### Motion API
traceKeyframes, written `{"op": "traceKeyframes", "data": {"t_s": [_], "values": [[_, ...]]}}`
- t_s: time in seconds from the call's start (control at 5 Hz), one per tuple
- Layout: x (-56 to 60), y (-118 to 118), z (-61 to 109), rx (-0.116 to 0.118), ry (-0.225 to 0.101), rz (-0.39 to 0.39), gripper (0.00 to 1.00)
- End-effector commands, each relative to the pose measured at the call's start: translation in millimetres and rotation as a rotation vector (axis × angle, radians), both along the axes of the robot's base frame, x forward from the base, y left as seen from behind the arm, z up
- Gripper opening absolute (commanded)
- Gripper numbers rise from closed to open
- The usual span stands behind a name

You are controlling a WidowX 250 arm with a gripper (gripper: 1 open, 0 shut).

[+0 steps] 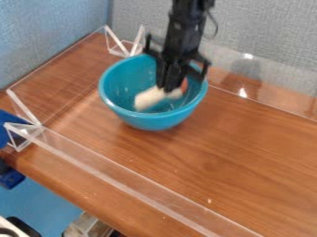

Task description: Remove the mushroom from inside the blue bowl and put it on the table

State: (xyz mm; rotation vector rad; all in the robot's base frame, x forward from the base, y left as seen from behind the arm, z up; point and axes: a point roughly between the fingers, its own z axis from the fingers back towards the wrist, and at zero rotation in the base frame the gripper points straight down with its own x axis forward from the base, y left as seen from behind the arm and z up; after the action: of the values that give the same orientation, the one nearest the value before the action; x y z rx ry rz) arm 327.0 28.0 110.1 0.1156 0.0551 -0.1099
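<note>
I'm clenching 1 mushroom w/ my gripper, lifting so it's clearing blue bowl's rim en route to table.
</note>
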Motion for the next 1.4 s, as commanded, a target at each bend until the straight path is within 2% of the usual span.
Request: {"op": "traceKeyframes", "data": {"t_s": [0.0, 0.2, 0.4, 1.0, 1.2], "values": [[-6.4, -8, 47.3, 0.011, -0.111, -0.032, 0.0], [-15.6, -18, 77.3, 0.017, -0.167, -0.06, 0.0], [-24.4, -33, 77.7, 0.011, -0.172, -0.113, 0.0], [-50.4, -75, 25.1, 0.006, -0.071, -0.241, 0.0], [-68.8, -87, 6.6, -0.001, -0.038, -0.287, 0.0]]}}
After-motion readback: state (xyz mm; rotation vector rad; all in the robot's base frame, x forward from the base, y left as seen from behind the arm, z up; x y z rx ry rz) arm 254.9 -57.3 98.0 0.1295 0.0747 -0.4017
